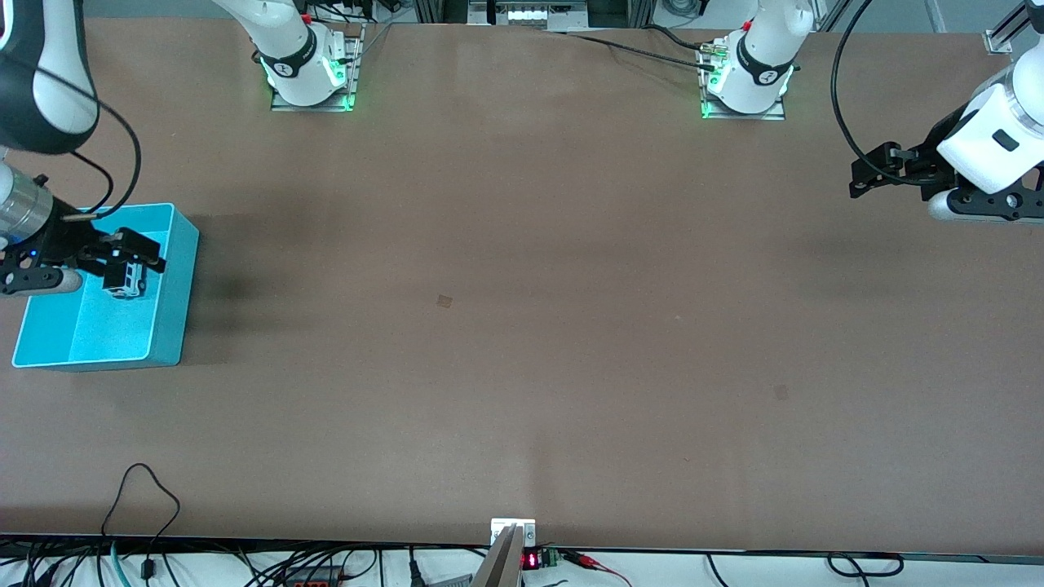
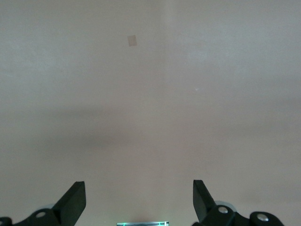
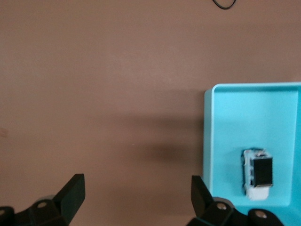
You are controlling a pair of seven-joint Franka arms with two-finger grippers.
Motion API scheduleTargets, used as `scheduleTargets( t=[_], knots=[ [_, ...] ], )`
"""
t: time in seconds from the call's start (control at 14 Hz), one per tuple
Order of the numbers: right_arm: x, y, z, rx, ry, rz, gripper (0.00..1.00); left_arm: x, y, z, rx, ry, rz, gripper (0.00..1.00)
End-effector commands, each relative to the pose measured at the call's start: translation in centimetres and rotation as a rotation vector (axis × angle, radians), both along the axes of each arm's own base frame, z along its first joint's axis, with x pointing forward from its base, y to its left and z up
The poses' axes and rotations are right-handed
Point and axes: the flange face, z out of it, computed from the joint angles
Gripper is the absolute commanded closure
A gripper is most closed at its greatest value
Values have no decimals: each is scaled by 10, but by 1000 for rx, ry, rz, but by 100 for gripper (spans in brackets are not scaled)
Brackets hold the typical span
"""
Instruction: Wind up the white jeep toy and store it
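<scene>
The white jeep toy (image 1: 124, 280) (image 3: 257, 174), with its black roof panel up, lies inside the turquoise bin (image 1: 181, 285) (image 3: 208, 141) at the right arm's end of the table. My right gripper (image 1: 139, 251) (image 3: 136, 181) hangs open high over the table beside the bin, with nothing between its fingers; the jeep lies loose below it. In the right wrist view bare table shows between the jaws and the bin sits off to one side. At the left arm's end my left gripper (image 1: 863, 173) (image 2: 138, 188) waits open and empty, high over bare table.
The arm bases (image 1: 310, 73) (image 1: 746, 81) stand along the table's edge farthest from the front camera. Small pale marks (image 1: 444, 301) (image 1: 780, 392) dot the brown tabletop. A loose black cable (image 1: 143, 489) loops onto the table at the edge nearest the front camera.
</scene>
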Motion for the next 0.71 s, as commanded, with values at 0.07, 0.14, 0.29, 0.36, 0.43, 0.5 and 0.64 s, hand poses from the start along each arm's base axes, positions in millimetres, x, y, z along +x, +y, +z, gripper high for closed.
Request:
scheduleTargets(
  t=[0.07, 0.14, 0.29, 0.36, 0.43, 0.5, 0.64],
  knots=[
    [-25, 35, 39, -27, 1, -33, 0, 0, -2, 6, 0, 4, 4, 0],
    [-30, 46, 46, -56, 1, -13, 0, 0, -1, 6, 0, 4, 4, 0],
    [-41, 73, 72, -104, -2, -3, 0, 0, -2, 6, 0, 4, 2, 0],
    [-47, 83, 85, -105, 21, -31, 0, 0, -1, 6, 0, 4, 4, 0],
    [-51, 84, 93, -103, 42, -55, 0, 0, -1, 6, 0, 4, 4, 0],
    [-52, 86, 97, -98, 46, -39, 0, -1, -2, 7, 0, 3, 2, 0],
    [-50, 83, 101, -93, 38, -20, 0, -1, -2, 7, 0, 3, 2, 0]
  ],
)
